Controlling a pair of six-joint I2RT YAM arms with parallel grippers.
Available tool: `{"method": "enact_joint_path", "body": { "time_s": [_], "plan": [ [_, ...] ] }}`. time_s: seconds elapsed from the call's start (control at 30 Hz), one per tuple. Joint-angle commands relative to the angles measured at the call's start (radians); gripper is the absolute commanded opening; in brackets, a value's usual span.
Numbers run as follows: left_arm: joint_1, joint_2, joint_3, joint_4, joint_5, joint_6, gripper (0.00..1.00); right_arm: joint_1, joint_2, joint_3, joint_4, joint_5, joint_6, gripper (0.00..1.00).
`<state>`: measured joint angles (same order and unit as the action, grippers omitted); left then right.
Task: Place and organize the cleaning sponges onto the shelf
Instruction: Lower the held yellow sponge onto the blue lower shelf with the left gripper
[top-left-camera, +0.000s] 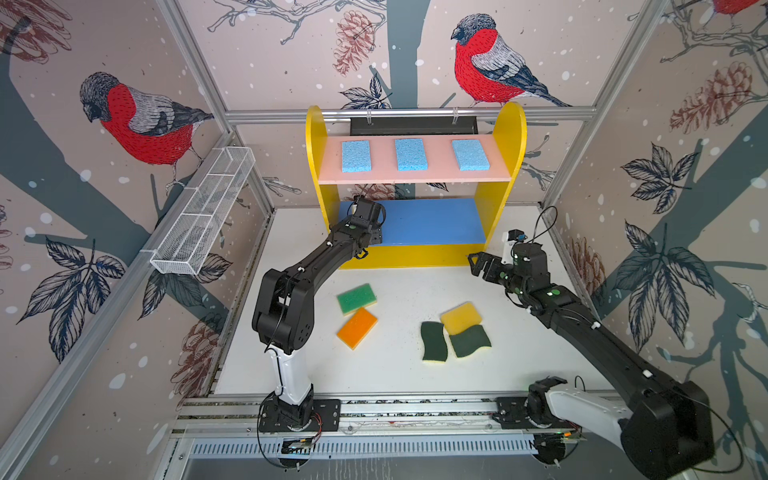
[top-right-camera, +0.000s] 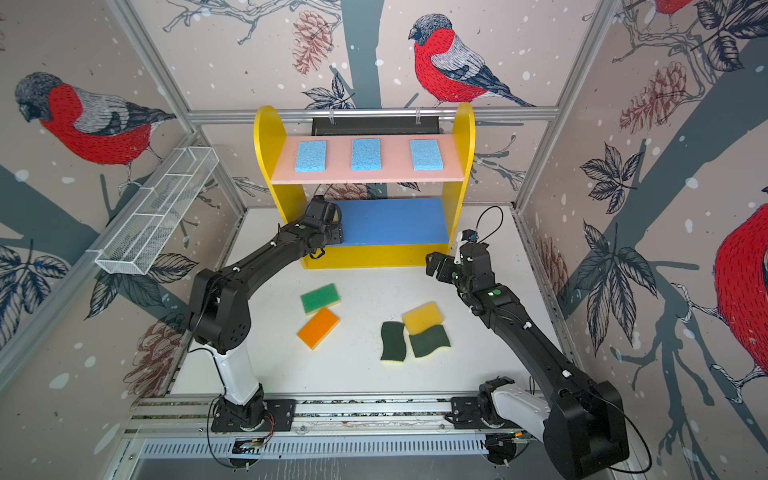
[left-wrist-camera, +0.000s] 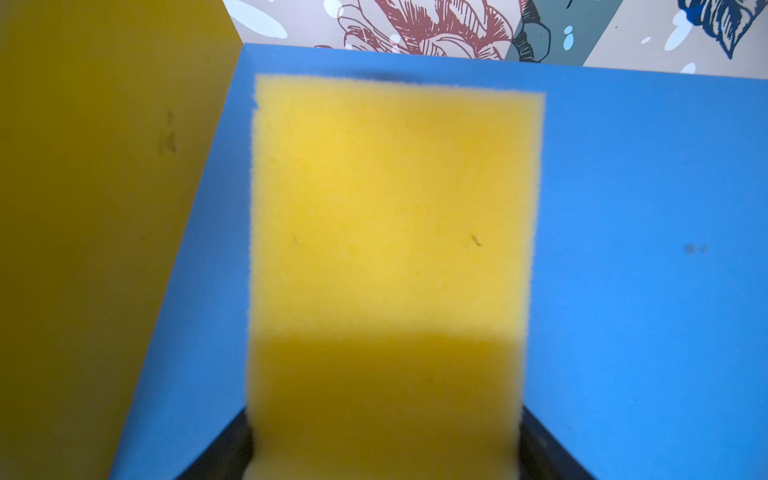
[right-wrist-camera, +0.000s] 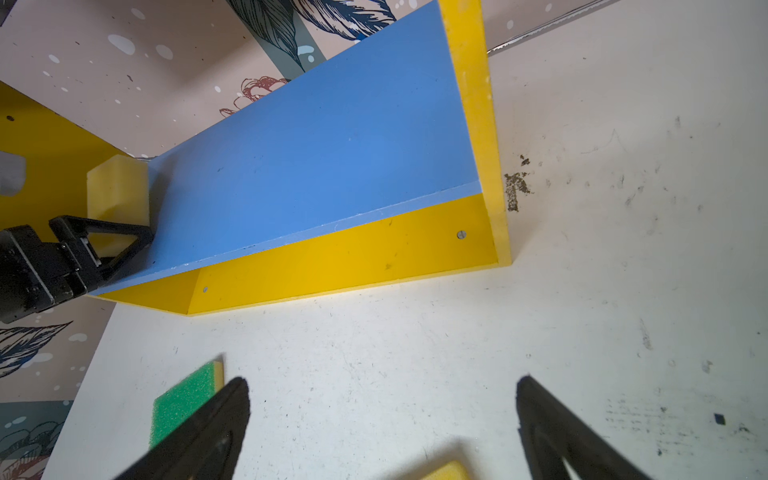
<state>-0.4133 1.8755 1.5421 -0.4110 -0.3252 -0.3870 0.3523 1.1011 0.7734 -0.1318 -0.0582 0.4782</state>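
A yellow sponge (left-wrist-camera: 390, 208) was seen lying flat on the shelf (top-left-camera: 513, 133), at the left end of the blue board (left-wrist-camera: 623, 249), flanked by the left hand (left-wrist-camera: 384, 419); whether it was gripped could not be told. The right hand (right-wrist-camera: 382, 382) was held wide open and empty above the bench (right-wrist-camera: 582, 291).

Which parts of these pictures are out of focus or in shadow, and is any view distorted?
Left wrist view: the yellow sponge fills the middle, soft-edged, one end in shadow; the blue board beneath is sharper. Right wrist view: the right gripper shows as two blurred dark wedges, the shelf sharp. Both top views: even light, cage posts splaying outward as with a wide lens.
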Motion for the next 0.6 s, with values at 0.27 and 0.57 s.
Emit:
{"method": "enact_joint_path", "body": {
  "time_s": [0.27,0.57],
  "plan": [
    [0.004,0.011,0.016,-0.073,-0.006,-0.022,0.79,0.001,-0.014,-0.002,0.013,0.006,0.011,1.0],
    [0.007,0.011,0.01,-0.044,0.024,-0.013,0.75,0.001,-0.017,-0.004,0.013,0.005,0.015,1.0]
  ]
}}
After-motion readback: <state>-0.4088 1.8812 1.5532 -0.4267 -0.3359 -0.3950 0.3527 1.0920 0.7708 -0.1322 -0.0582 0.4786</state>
